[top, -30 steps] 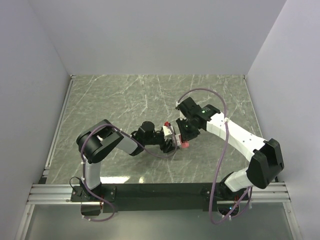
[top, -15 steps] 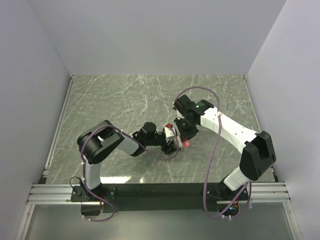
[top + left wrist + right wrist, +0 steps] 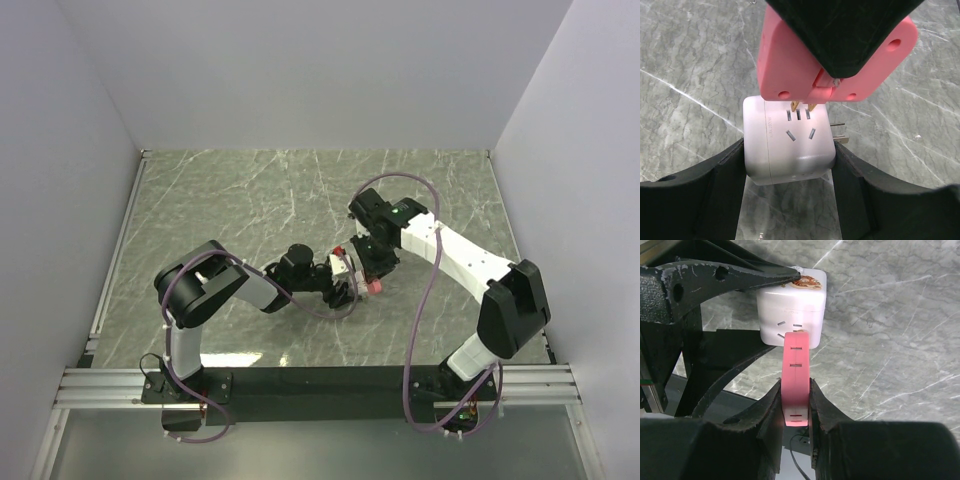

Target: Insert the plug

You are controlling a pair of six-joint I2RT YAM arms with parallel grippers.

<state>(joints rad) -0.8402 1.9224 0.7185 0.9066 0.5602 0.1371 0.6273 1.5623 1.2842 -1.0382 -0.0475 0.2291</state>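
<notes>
My left gripper (image 3: 788, 167) is shut on a white socket cube (image 3: 790, 145), its slotted face turned towards the left wrist camera. A pink plug (image 3: 785, 65) hangs right above it. The plug's two brass prongs (image 3: 802, 106) touch the cube's upper slots, and most of their length still shows. My right gripper (image 3: 796, 390) is shut on the plug (image 3: 796, 365), whose far end meets the cube (image 3: 792, 310). From above, both grippers meet mid-table at the cube (image 3: 345, 268) and the plug (image 3: 372, 286). Two spare prongs (image 3: 839, 132) stick out of the cube's right side.
The green marbled table (image 3: 250, 200) lies under both arms. Grey walls close it in on the left, back and right. A metal rail (image 3: 115, 250) runs along its left edge, and the arms' black base bar (image 3: 320, 380) spans the near edge.
The right arm swung its forearm and elbow closer in, but its gripper hardly moved the plug. The left arm stayed put.
</notes>
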